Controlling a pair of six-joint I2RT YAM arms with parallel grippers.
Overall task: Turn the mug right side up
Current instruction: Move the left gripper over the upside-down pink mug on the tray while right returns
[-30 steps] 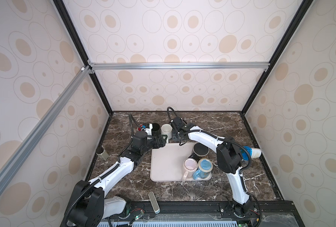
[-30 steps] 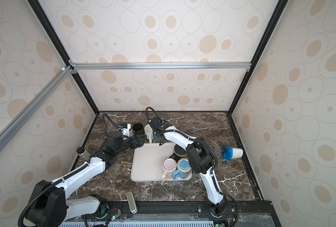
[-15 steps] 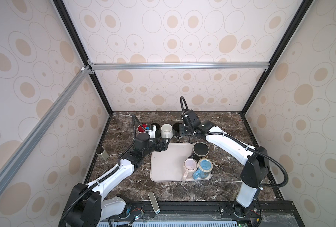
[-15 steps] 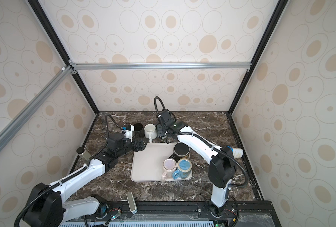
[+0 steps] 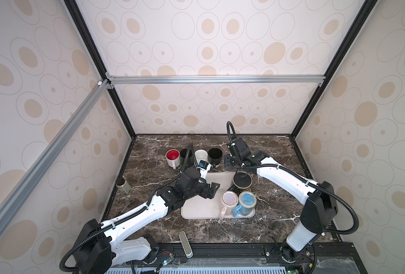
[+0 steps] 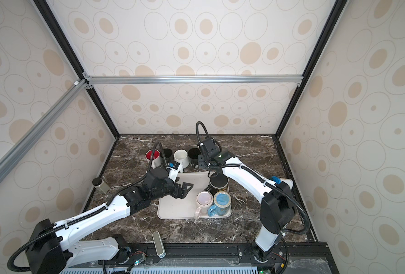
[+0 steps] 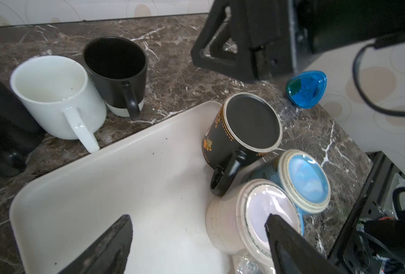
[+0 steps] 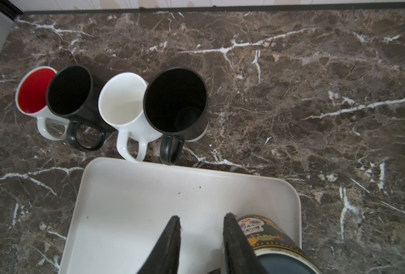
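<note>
Three mugs stand upside down on the cream tray (image 5: 196,211): a black skull mug (image 5: 241,181) (image 8: 263,232), a pink mug (image 5: 230,199) (image 7: 222,225) and a blue mug (image 5: 247,200) (image 7: 305,178). My left gripper (image 5: 212,189) (image 7: 198,219) hangs open over the tray's middle, just left of the pink mug; in the left wrist view one finger overlaps that mug's base. My right gripper (image 5: 231,162) (image 8: 202,218) hovers at the tray's far edge beside the skull mug, its fingers a narrow gap apart with nothing between them.
Several upright mugs stand in a row behind the tray: red-lined white (image 5: 172,155), black (image 5: 186,154), white (image 5: 201,155), black (image 5: 215,154). A blue-capped cup (image 6: 277,180) lies at the right, a small canister (image 5: 123,185) at the left, a grey bar (image 5: 184,243) in front.
My right gripper has pulled back from the row, leaving the black mug upright at its right end. My left gripper has swung from the row down over the tray toward the pink mug.
</note>
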